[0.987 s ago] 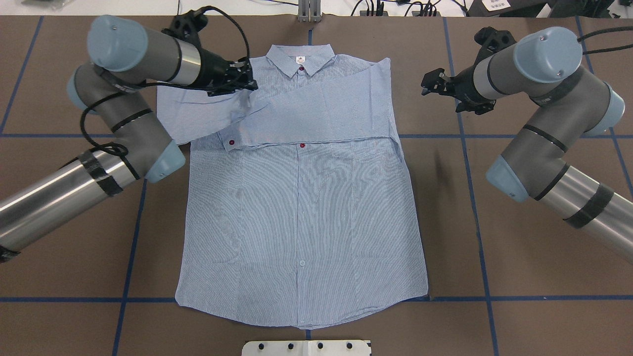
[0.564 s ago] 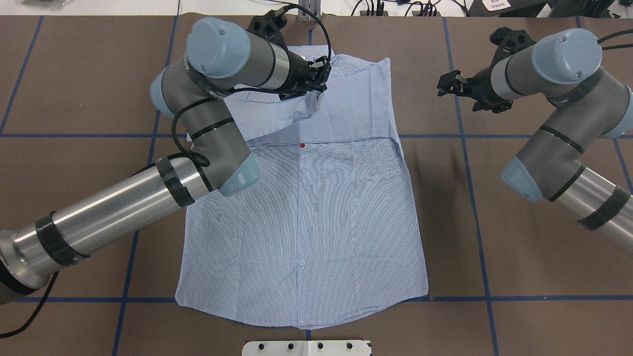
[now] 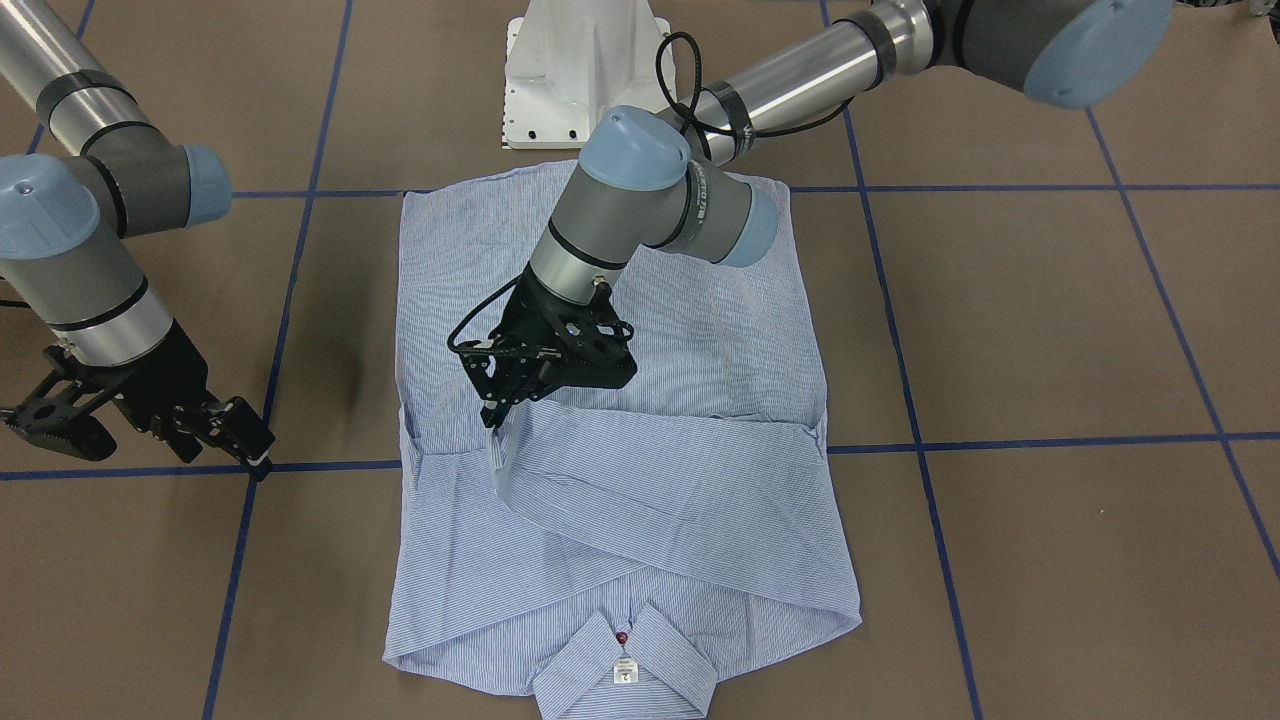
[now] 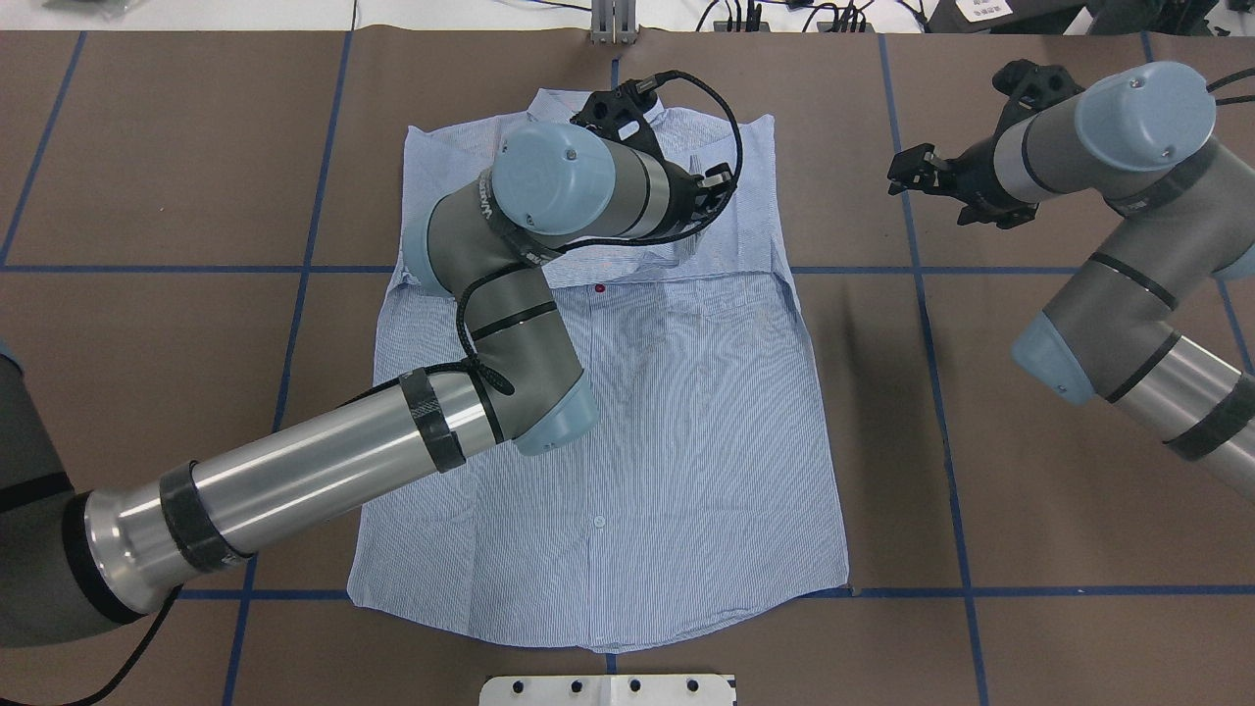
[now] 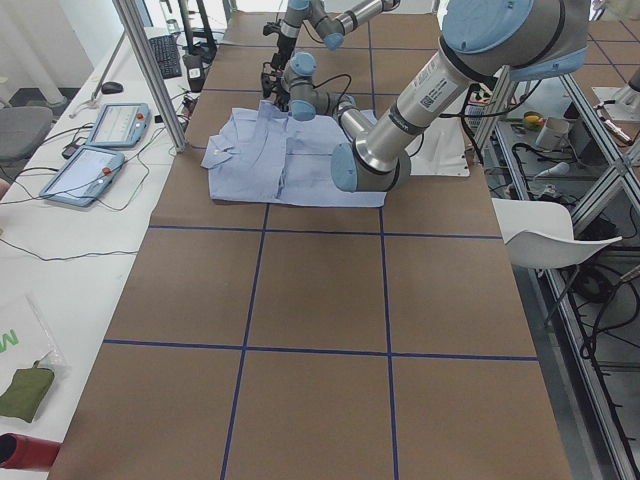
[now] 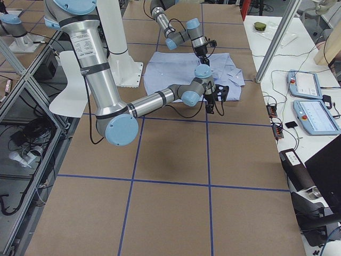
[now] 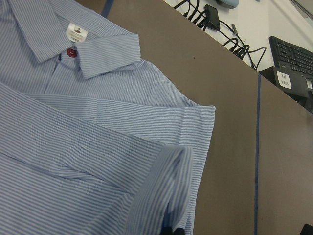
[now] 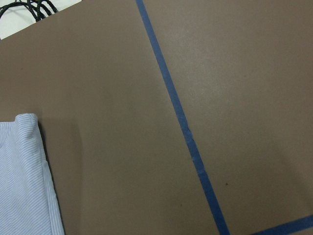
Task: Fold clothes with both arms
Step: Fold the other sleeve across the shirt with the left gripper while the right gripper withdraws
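The left hand (image 3: 497,420) was closed, its fingertips pinching the cuff end of a sleeve (image 3: 660,480) of the light blue striped shirt (image 3: 700,330). It held that end slightly raised over the chest, on the robot's right of the button line. From the pinched end the sleeve ran back across the chest to the shoulder on the robot's left, lying over the other folded cloth there. In the left wrist view the cuff (image 7: 166,191) curled over just in front of the hand, with the collar (image 7: 98,54), its dark red button (image 7: 72,52) and the white neck label (image 7: 77,33) beyond it. The shirt lay flat and front up on the brown tabletop (image 3: 1050,330), its hem next to the white pedestal base (image 3: 570,70) and its collar at the far end. The right hand (image 4: 907,173) hung with its fingers apart and nothing between them. It was clear of the shirt's right edge at about shoulder level, over bare tabletop crossed by blue tape lines (image 4: 931,392). Its wrist view caught only a corner of the shirt at the lower left.
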